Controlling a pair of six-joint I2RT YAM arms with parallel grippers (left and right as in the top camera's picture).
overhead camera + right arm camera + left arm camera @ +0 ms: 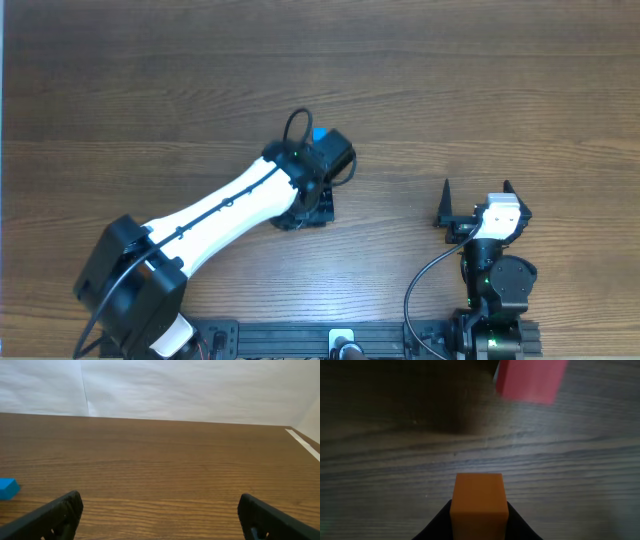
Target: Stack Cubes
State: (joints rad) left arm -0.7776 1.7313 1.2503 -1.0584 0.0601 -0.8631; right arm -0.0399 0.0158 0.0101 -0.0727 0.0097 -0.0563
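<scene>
clamping the orange cube (pixel 479 497), the left pincer (pixel 479 527) risks an off-centre drop that slides it off the red cube (pixel 530 380) ahead; the right pincer (pixel 160 520) gapes wide, empty.

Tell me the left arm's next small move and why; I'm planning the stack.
Probably lift the orange cube, held in the left gripper, higher before heading for the red cube. The red cube stands apart from it on the table, and the orange one looks low enough to knock it if pushed straight ahead.
</scene>
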